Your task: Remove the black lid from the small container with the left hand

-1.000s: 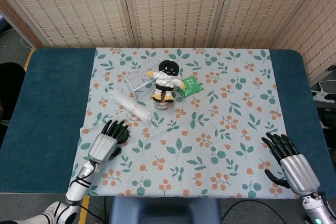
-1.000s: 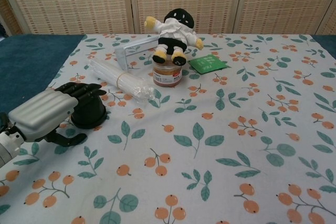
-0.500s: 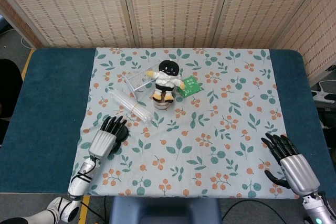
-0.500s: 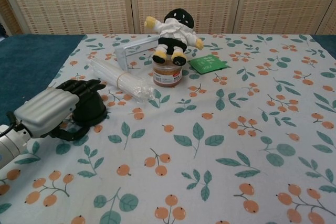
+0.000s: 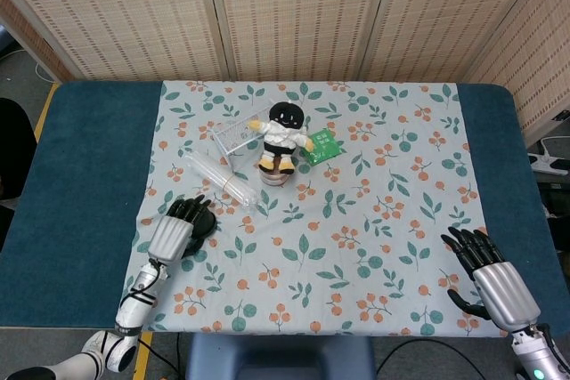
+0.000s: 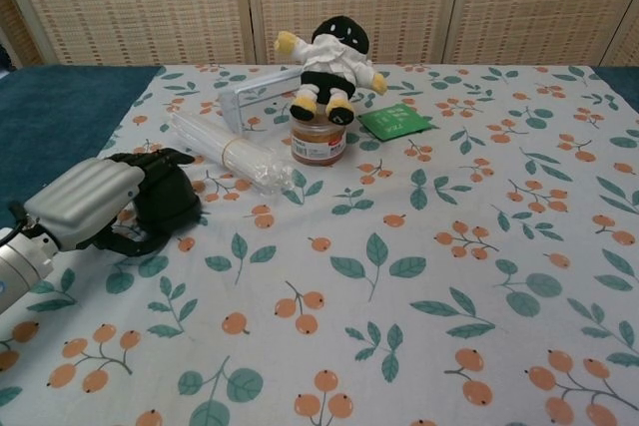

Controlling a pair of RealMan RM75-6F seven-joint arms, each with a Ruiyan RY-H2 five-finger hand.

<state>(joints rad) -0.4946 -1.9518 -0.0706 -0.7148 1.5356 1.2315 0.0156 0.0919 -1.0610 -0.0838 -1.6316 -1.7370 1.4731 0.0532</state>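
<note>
Two hands were at the near table edge. The left hand (image 6: 95, 204) curled over the black lid (image 6: 170, 209), its fingers wrapped on top; the right hand (image 5: 488, 275) hovered released, fingers spread. Just beyond the lid lay a plastic sleeve (image 6: 225, 152), then a jar (image 6: 319, 142) bearing a doll (image 6: 325, 59).

The head view looks steeply down from high above the near edge, taking in the whole bench (image 5: 80, 175). The chest view sits low and close, facing the screen wall. Both share the plush doll (image 5: 282, 135) (image 6: 326, 65) and left hand (image 5: 178, 233) (image 6: 95, 202).
</note>
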